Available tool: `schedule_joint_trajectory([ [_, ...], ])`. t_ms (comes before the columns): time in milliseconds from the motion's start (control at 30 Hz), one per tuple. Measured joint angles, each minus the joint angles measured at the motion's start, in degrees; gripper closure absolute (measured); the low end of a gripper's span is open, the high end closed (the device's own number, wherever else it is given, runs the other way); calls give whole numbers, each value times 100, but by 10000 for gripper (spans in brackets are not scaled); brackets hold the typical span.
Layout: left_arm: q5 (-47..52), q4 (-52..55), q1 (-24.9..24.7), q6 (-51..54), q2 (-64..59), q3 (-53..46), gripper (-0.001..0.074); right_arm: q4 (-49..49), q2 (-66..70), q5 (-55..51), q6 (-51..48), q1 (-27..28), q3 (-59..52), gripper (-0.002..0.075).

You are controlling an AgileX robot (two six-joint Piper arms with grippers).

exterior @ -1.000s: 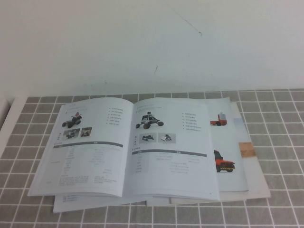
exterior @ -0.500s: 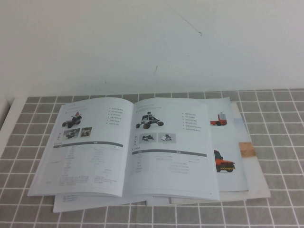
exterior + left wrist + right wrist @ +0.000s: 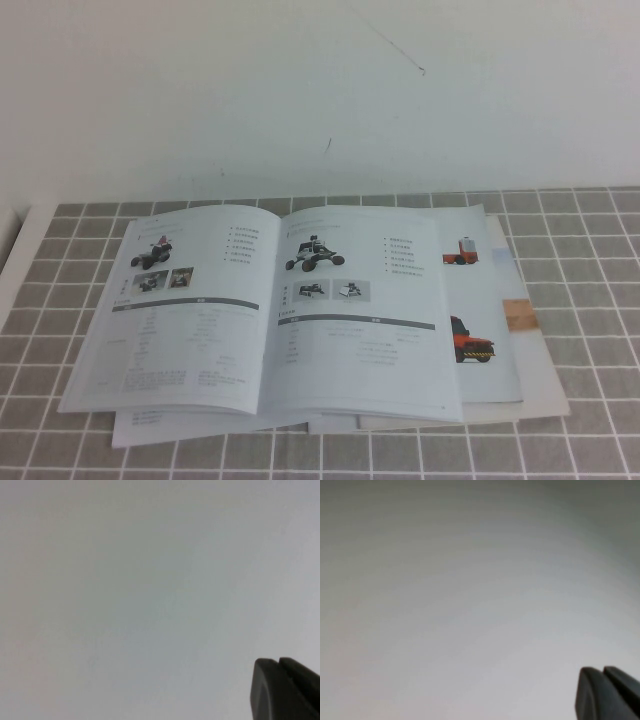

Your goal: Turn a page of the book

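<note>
1. While I am watching from the high camera, the book [image 3: 270, 310] is lying open and flat on the grey-tiled counter [image 3: 590, 240], a little left of the middle, its spine running away from the robot toward the white wall [image 3: 300, 90].
2. I am seeing the page [image 3: 365, 310] as the right-hand leaf — a dark wheeled rover printed near its top, two small thumbnail photos under that, then a dark grey bar and fine-print tables.
3. On the facing left-hand leaf a similar layout is showing: a small vehicle photo, two thumbnails, a grey bar and tables.
4. Under the book's right side a booklet with red trucks [image 3: 480, 310] is poking out, and plain white sheets [image 3: 545, 390] are showing beneath that and along the near edge.
5. Neither arm is appearing in the high view, so both are sitting clear of the book.
6. From the left wrist camera I am getting only a blank pale surface and the dark tip of the left gripper [image 3: 285, 690] in one corner — its fingers are together and holding nothing.
7. From the right wrist camera the right gripper [image 3: 606, 694] is showing as a dark tip against the same pale blankness, its fingers pressed together and holding nothing.
</note>
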State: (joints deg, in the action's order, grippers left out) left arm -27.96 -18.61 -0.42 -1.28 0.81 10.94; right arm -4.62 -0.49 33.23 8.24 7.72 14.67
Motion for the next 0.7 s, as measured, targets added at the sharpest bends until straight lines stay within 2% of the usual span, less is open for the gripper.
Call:
schedule_joint_trajectory([
  [133, 748, 408, 0, 160, -138, 998, 738, 106, 523, -1039, 585, 0, 1417, 716],
  [300, 2210, 748, 0, 215, -765, 1992, 738, 131, 1949, -2469, 744, 0, 2874, 716],
  [333, 2717, 812, 0, 226, -980, 2248, 738, 131, 2224, -2609, 765, 0, 3041, 716],
  [367, 3630, 964, 0, 254, -1407, 2686, 738, 131, 2570, -2710, 810, 0, 3184, 716],
  [500, 5121, 1221, 0, 288, -2322, 3294, 738, 131, 3778, -2921, 873, -22, 3554, 716],
  [600, 5713, 1306, -2, 288, -3046, 3464, 738, 145, 4362, -3323, 847, -144, 3564, 716],
  [700, 5718, 1474, -131, 302, -3651, 3473, 738, 220, 4754, -3998, 643, -289, 3564, 716],
])
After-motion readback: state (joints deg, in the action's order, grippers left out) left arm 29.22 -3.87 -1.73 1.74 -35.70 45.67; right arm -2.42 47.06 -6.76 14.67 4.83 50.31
